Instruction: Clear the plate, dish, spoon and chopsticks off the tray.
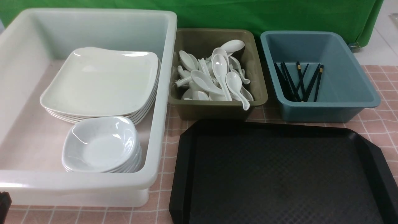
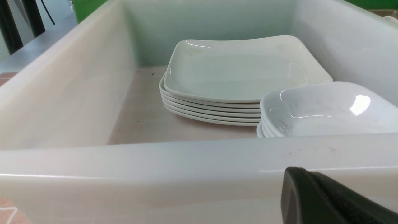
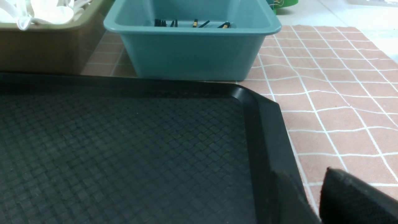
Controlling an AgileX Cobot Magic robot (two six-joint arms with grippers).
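Front and right wrist views share the tray (image 1: 279,174).

A green cloth (image 1: 217,14) spans the back, glossy and creased. Pink-and-white checked cloth (image 1: 384,90) covers the work surface, its grid lines wavy. Beyond its far right edge lies pale, smooth tiling (image 1: 377,51) with thin seams, brightly lit.

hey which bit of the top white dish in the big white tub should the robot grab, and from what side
The small glossy white rounded-square dish is probably best pinched by its raised rim, from above, on the side facing the robot. That rim stands proud with open air over it, whereas the dish's far edge sits close against the large white plates.
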